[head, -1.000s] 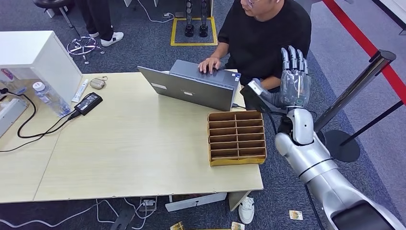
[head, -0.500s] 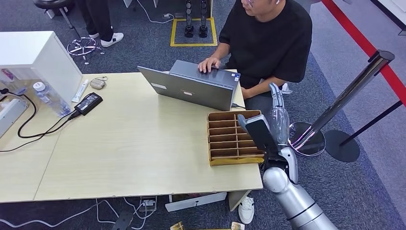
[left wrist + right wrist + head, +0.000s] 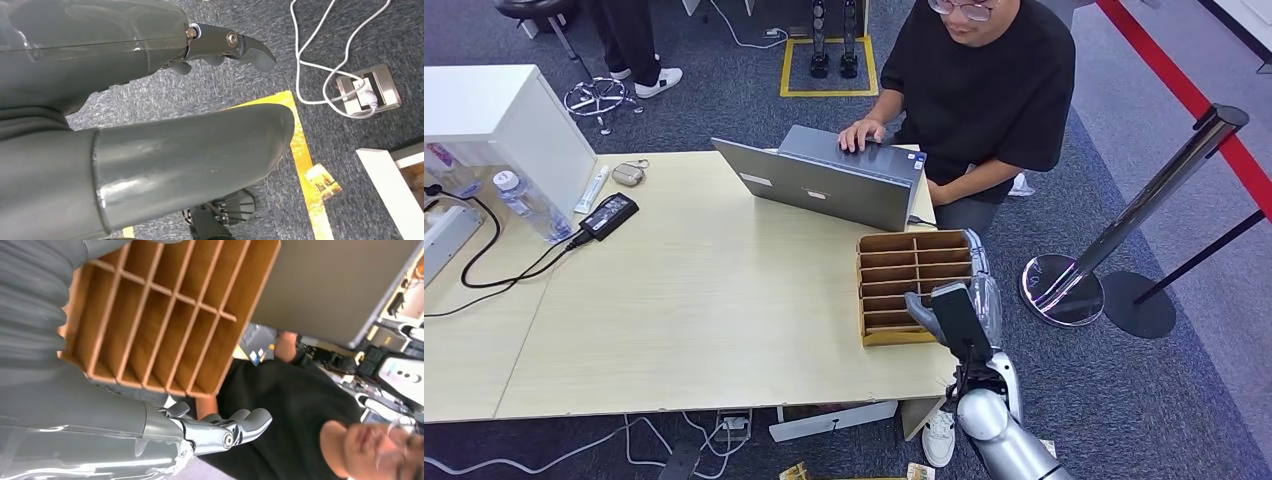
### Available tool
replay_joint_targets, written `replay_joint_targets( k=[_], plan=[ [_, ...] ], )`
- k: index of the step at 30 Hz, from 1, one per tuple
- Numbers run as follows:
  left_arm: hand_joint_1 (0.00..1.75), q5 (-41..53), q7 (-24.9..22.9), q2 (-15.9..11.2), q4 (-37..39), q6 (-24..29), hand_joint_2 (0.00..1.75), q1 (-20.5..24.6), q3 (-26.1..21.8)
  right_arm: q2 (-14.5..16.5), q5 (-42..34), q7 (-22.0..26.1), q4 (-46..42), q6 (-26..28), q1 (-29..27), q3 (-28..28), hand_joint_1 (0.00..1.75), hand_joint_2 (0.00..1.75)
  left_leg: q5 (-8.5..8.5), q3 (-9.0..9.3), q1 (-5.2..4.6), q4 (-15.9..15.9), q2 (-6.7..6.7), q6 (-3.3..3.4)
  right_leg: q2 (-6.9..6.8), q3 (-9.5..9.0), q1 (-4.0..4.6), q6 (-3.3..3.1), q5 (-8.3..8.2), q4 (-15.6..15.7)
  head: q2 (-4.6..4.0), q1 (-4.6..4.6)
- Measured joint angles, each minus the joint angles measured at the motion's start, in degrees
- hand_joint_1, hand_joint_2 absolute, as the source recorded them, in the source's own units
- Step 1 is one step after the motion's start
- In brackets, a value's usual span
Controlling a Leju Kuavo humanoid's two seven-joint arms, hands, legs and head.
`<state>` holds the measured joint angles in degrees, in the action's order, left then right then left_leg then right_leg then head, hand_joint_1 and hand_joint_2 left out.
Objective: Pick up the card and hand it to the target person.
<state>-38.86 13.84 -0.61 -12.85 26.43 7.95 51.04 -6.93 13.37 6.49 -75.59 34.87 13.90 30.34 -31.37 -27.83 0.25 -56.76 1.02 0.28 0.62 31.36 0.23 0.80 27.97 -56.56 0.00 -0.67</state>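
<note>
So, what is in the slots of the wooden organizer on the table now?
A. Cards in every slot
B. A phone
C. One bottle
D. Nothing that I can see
D: in both the head view and the right wrist view the organizer shows only bare slots.

Head view high over table [image 3: 674,300]; right wrist close above shared wooden organizer [image 3: 914,285]

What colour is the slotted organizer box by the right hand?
Light brown organizer box, clearest in the head view.
</note>
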Motion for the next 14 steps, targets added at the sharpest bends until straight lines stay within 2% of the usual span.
replay_joint_targets(
  k=[14],
  plan=[
    [0.00,-0.1,0.0,0.2,0.0,0.2,0.00,0.0,0.0,2.4,-0.7,0.8,3.3,0.6,-0.3,0.3,0.00,1.75,0.00,0.01,0.00,0.0,0.00,0.00,0.00,0.00,0.00,0.00,0.00,0.0,0.01,0.00]
  ],
)
